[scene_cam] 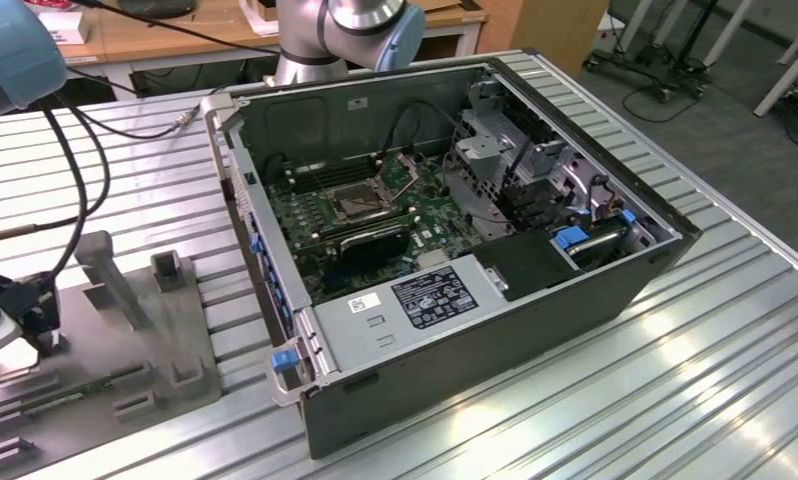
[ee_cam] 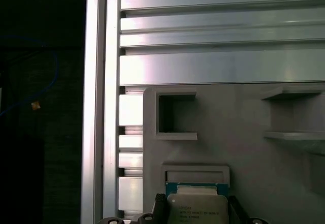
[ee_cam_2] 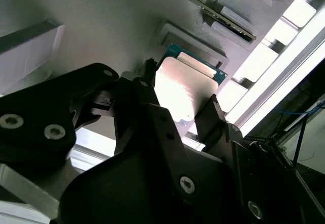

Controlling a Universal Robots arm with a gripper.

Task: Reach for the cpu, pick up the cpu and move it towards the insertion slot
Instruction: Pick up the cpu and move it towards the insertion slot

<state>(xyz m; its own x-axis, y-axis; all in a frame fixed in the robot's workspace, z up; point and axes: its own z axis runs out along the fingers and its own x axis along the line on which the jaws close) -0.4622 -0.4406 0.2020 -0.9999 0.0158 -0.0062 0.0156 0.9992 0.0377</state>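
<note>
Tabletop point(scene_cam: 719, 340) of aluminium; grey floor point(scene_cam: 719, 110)

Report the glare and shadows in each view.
Exterior view: glare streaks the table at that view's right, while the inside of the case sits in shade. Second wrist view: glare washes the cpu pale, and the table slats beyond it are blown white. First wrist view: the slats shine bright; past the table's edge all is dark.

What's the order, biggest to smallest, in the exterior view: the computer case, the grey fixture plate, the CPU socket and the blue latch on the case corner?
1. computer case
2. grey fixture plate, partly cropped
3. CPU socket
4. blue latch, nearer the camera, so the last pair is unsure
</note>
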